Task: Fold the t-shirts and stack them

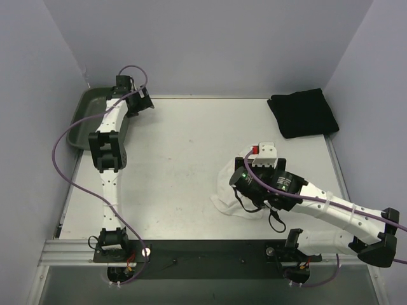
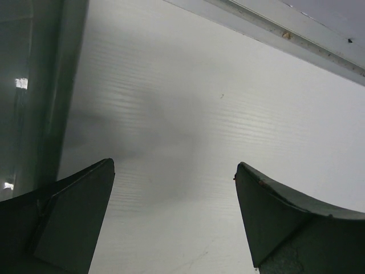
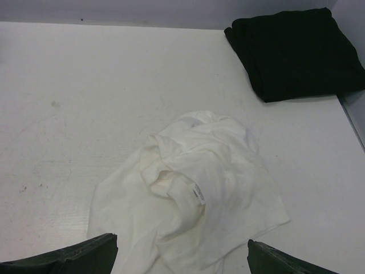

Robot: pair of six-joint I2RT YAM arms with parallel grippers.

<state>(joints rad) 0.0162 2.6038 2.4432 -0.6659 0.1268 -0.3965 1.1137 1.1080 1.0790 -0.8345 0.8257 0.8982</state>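
Observation:
A white t-shirt lies crumpled on the table right of centre, its neck label facing up. In the top view it shows partly from under my right wrist. My right gripper hangs open well above the shirt, nothing between its fingers. The black t-shirt lies folded in the far right corner, also in the right wrist view. My left gripper is open at the far left, over bare table, holding nothing.
A dark green tray sits at the far left corner, its wall just left of my left gripper. Grey walls close the table on three sides. The right arm's elbow reaches past the table's near right corner.

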